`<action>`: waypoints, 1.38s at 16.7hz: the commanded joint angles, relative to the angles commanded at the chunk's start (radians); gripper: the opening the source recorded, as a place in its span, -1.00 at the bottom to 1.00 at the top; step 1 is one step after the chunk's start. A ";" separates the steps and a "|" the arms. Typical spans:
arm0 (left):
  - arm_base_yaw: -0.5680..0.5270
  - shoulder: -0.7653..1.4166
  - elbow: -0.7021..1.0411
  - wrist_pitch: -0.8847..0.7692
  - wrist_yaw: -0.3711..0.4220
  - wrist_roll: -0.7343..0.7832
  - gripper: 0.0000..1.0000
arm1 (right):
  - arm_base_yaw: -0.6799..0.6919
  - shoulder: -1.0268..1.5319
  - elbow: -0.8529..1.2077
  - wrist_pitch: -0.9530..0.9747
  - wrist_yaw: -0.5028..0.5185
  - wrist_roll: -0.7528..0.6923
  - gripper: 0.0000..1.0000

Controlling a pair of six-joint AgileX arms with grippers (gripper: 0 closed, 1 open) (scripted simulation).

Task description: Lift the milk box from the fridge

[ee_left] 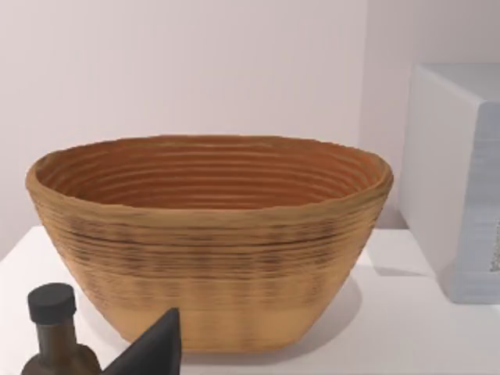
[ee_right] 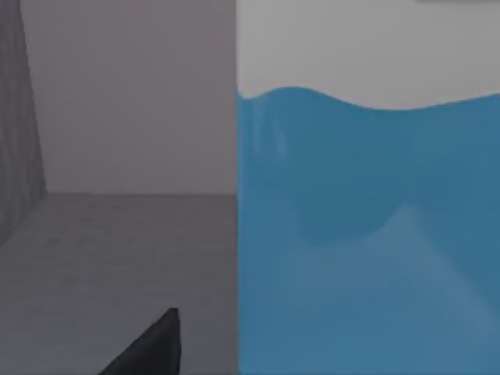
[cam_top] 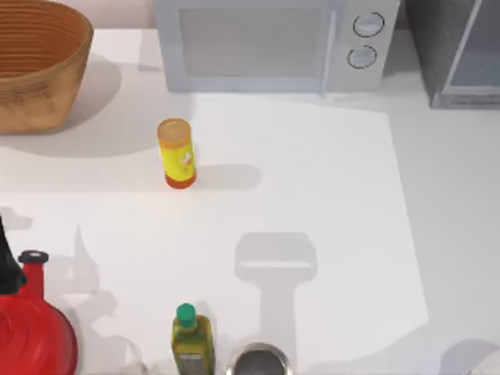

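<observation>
White bench [cam_top: 328,195] is seen below; the fridge [cam_top: 457,51], cut off at upper right, holds the milk box [ee_right: 367,234] on its grey shelf, seen close by the right wrist. Finger state cannot be told.

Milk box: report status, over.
Milk box close ahead of right wrist camera, inside fridge. Right jaws: state unclear. Left arm parked facing basket. Nothing seen in the way.

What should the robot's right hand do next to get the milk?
Probably close gently on the milk box. In the right wrist view its blue-and-white side stands very close, on the grey floor inside the fridge, so the hand looks near enough to grip before lifting.
</observation>
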State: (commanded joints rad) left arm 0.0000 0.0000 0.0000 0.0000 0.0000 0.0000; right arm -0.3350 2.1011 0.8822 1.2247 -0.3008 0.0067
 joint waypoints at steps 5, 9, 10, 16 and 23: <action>0.000 0.000 0.000 0.000 0.000 0.000 1.00 | -0.002 0.000 0.004 -0.003 0.000 0.000 1.00; 0.000 0.000 0.000 0.000 0.000 0.000 1.00 | 0.016 0.064 0.117 -0.056 0.017 0.000 1.00; 0.000 0.000 0.000 0.000 0.000 0.000 1.00 | 0.022 0.084 0.161 -0.075 0.024 -0.001 1.00; 0.000 0.000 0.000 0.000 0.000 0.000 1.00 | 0.044 0.142 0.279 -0.140 0.046 -0.002 1.00; 0.000 0.000 0.000 0.000 0.000 0.000 1.00 | 0.044 0.142 0.279 -0.140 0.046 -0.002 0.25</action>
State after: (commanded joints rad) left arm 0.0000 0.0000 0.0000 0.0000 0.0000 0.0000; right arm -0.2911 2.2431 1.1616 1.0851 -0.2552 0.0051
